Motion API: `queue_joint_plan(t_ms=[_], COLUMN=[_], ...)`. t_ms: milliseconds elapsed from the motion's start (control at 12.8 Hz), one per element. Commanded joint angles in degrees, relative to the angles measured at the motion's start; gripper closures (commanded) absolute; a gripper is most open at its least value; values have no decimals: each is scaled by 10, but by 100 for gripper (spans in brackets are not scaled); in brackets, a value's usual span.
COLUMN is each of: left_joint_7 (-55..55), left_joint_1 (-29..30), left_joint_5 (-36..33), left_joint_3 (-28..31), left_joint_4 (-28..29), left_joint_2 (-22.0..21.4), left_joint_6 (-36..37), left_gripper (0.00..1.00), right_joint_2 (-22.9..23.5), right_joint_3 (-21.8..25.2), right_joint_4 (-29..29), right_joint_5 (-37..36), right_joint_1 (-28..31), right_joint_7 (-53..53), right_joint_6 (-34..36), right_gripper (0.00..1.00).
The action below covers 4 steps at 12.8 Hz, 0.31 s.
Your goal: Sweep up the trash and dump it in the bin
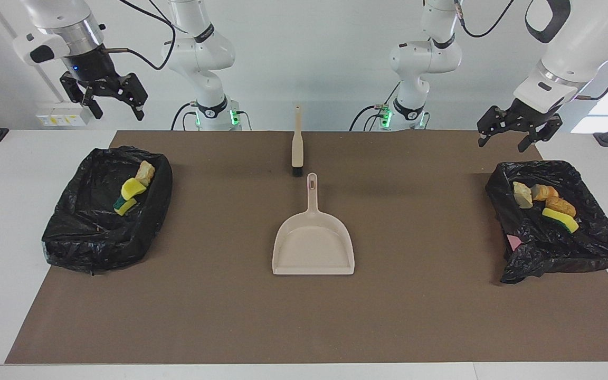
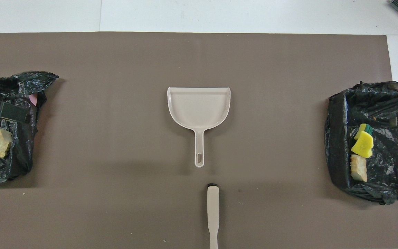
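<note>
While both claws open: trash (image 1: 134, 189) binned.

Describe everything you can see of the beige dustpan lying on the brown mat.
The dustpan is beige, seemingly smooth plastic: a shallow scoop with raised curved walls, a straight open lip and a slim handle ending in a slotted hanging hole. It lies flat, upright and empty in the middle of the brown mat, lip pointing away from the robots, handle toward them. The brush lies just past its handle tip, apart from it. Nothing else touches it.

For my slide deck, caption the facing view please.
Trash in both bins, dustpan and brush idle mid-table.
</note>
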State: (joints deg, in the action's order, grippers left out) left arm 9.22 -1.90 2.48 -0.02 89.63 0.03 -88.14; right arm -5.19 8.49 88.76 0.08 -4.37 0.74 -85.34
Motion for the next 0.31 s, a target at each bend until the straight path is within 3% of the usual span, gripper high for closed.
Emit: queue_joint_plan(t_ms=[0,234], left_joint_7=[8,7], left_joint_1=[5,8], left_joint_5=[-6,-6], left_joint_3=[-2,-2], left_joint_4=[6,7], left_joint_2=[-9,-12], left_joint_6=[8,9], left_gripper=[0,0], right_joint_2=[-6,-6], right_joint_3=[-3,-3], right_joint_4=[5,4], right_joint_5=[-1,-3], right_joint_1=[2,2], right_joint_7=[10,8], right_joint_6=[6,5], right_gripper=[0,0])
